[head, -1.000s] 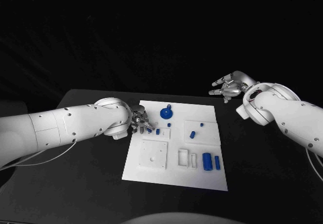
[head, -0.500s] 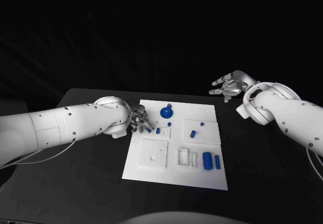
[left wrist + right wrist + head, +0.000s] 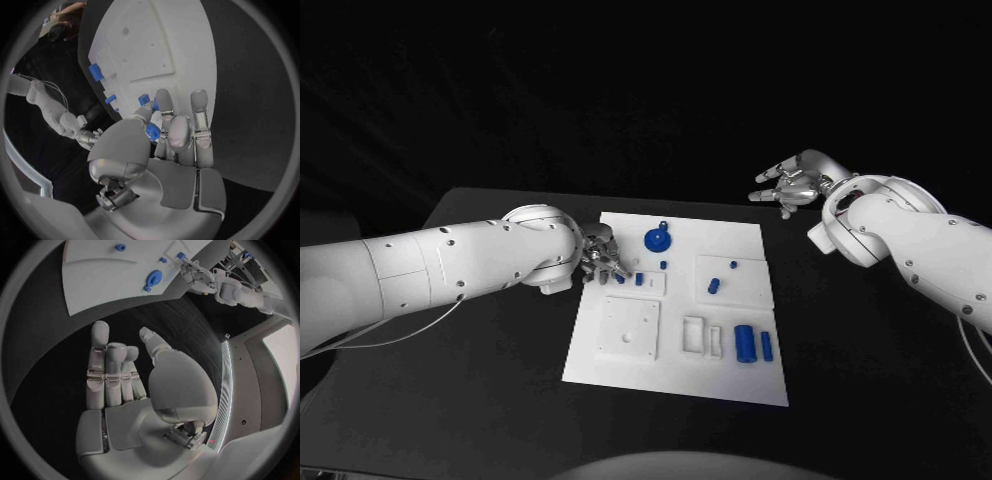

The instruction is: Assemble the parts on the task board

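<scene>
The white task board (image 3: pixel 678 372) lies in the middle of the black table. My left hand (image 3: pixel 600 256) hovers at the board's left edge, near two small blue pegs (image 3: pixel 639 281) standing in a raised plate. In the left wrist view its thumb and fingers (image 3: pixel 170 131) pinch a small blue part (image 3: pixel 152 132). A round blue part with a knob (image 3: pixel 656 240) lies at the board's far end. A blue block (image 3: pixel 744 343) and a blue cylinder (image 3: pixel 766 346) lie near the front right. My right hand (image 3: pixel 790 183) hangs beyond the board's far right corner, fingers apart, holding nothing (image 3: pixel 119 375).
Other small blue parts (image 3: pixel 714 286) sit on the right raised plate. A white square plate (image 3: pixel 629 328) and a slotted holder (image 3: pixel 694 337) take up the board's front half. Bare black table (image 3: pixel 488 380) lies on both sides of the board.
</scene>
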